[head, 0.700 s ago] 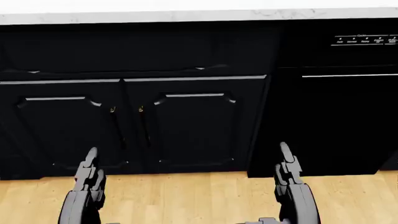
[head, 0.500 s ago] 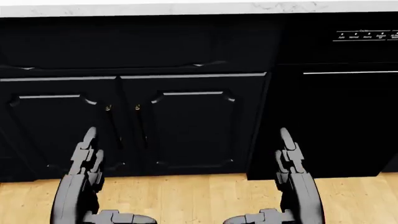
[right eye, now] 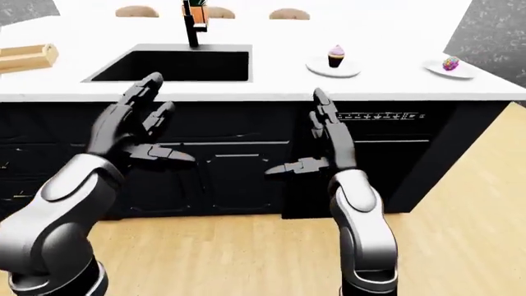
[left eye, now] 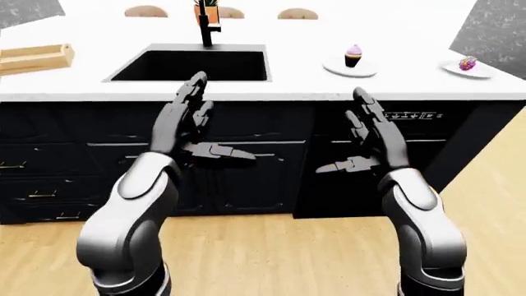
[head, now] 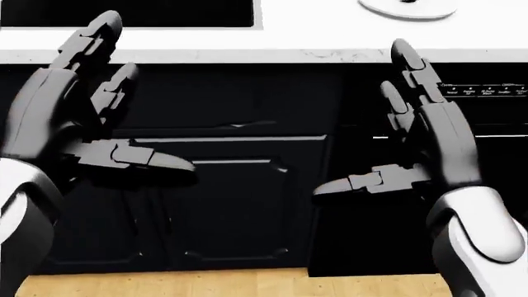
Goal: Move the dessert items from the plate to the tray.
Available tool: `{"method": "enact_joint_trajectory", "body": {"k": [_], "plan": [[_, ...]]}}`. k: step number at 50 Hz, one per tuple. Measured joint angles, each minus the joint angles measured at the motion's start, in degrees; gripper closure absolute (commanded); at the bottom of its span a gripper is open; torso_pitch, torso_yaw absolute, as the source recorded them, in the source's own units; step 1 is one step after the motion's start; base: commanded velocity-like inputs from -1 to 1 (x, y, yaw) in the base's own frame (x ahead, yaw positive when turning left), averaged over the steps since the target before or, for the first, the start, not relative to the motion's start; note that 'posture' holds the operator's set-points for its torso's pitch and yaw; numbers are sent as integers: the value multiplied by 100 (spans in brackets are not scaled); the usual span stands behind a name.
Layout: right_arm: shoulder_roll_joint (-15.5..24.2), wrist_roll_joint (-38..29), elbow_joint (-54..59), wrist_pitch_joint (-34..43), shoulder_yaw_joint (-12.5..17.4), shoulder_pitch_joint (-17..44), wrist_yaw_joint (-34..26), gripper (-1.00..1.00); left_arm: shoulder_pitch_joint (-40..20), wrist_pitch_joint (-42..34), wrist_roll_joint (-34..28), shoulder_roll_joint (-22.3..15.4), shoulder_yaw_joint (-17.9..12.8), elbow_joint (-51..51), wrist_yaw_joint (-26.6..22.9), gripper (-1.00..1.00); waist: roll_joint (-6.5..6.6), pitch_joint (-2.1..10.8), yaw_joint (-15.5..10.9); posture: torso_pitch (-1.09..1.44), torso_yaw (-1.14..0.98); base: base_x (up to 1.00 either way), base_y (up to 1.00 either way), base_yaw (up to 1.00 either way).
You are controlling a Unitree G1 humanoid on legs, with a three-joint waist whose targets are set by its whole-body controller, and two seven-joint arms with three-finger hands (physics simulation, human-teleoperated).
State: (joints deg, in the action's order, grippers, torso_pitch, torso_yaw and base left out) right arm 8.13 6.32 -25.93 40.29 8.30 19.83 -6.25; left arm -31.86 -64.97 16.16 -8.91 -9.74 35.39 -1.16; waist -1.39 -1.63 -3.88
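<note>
Cupcake (left eye: 353, 54) on plate (left eye: 349, 66), near counter edge (left eye: 271, 95)

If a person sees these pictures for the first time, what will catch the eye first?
The two grey hands, left hand and right hand, raised open and empty in the middle of the left-eye view. Behind them, the white counter holds a black sink and, toward the right, a cupcake on a plate.

black sink (left eye: 193, 65) and faucet (left eye: 205, 24) in white counter (left eye: 394, 37)
</note>
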Motion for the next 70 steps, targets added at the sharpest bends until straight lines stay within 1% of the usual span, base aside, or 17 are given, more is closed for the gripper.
{"method": "enact_joint_trajectory", "body": {"k": [3, 5, 8, 11, 14, 19, 23, 26, 29, 39, 41, 45, 48, 51, 54, 67, 70], "plan": [[105, 102, 14, 90, 82, 159, 50, -100, -211, -173, 141, -97, -134, -95, 196, -100, -328, 46, 30, 0, 0, 67, -53, 0], [190, 144, 49, 221, 210, 175, 113, -100, -253, -319, 286, -78, -88, -118, 307, -100, -239, -106, 110, 0, 0, 67, -54, 0], [267, 213, -32, 431, 314, 273, 210, -100, -453, -450, 519, -187, -92, -169, 426, -100, -195, -85, 230, 0, 0, 37, -72, 0], [329, 299, -186, 388, 320, 389, 249, -100, -591, -374, 668, -276, -159, -95, 535, -100, 57, -122, 420, 0, 0, 17, -75, 0], [290, 390, -147, 439, 226, 372, 242, -100, -592, -396, 785, -360, -249, -186, 649, -100, 323, -349, 341, 0, 0, 16, -73, 0], [436, 563, -295, 917, 292, 448, 245, -100, -804, -678, 987, -466, -316, -267, 917, -100, 371, -47, 331, 0, 0, 17, -69, 0], [523, 611, -653, 800, 454, 591, 309, -100, -942, -545, 1234, -541, -368, -46, 1010, -100, 172, 24, 253, 0, 0, 16, -69, 0], [587, 702, -715, 857, 463, 661, 323, -100, -1012, -563, 1379, -583, -414, -87, 1120, -100, -249, 61, 284, 0, 0, 17, -70, 0], [651, 746, -607, 1004, 600, 530, 357, -100, -884, -653, 1547, -525, -235, -195, 1191, -100, -259, -91, 396, 0, 0, 12, -70, 0], [811, 992, -813, 1150, 657, 682, 407, -100, -1042, -602, 1768, -698, -290, -166, 1377, -100, 230, -91, 398, 0, 0, 0, -70, 0], [764, 1023, -797, 1135, 589, 690, 404, -100, -1016, -589, 1791, -724, -339, -176, 1406, -100, 213, -159, 317, 0, 0, 0, -70, 0], [779, 1108, -759, 1276, 509, 670, 377, -100, -946, -709, 1796, -756, -357, -288, 1488, -100, 362, 27, 306, 0, 0, 0, -70, 0], [849, 1140, -940, 1264, 655, 784, 410, -100, -1010, -582, 1828, -787, -343, -170, 1481, -100, 187, 10, 270, 0, 0, 0, -70, 0], [932, 1172, -1031, 1264, 734, 872, 465, -100, -1071, -494, 1856, -770, -315, -154, 1473, -100, -193, 27, 351, 0, 0, 0, -70, 0], [962, 1136, -884, 1329, 804, 789, 523, -100, -1005, -572, 1950, -722, -140, -302, 1417, -100, -148, -87, 441, 0, 0, 4, -62, 0], [1214, 1160, -1014, 1770, 793, 1226, 478, -100, -1537, -551, 2218, -1088, -379, -598, 1558, -100, -15, -126, 323, 0, 0, 21, -1, 0], [1303, 1161, -1053, 1904, 716, 1386, 442, -100, -1563, -538, 2263, -1168, -394, -704, 1564, -100, -98, -123, 306, 0, 0, 28, 41, 0]]}}
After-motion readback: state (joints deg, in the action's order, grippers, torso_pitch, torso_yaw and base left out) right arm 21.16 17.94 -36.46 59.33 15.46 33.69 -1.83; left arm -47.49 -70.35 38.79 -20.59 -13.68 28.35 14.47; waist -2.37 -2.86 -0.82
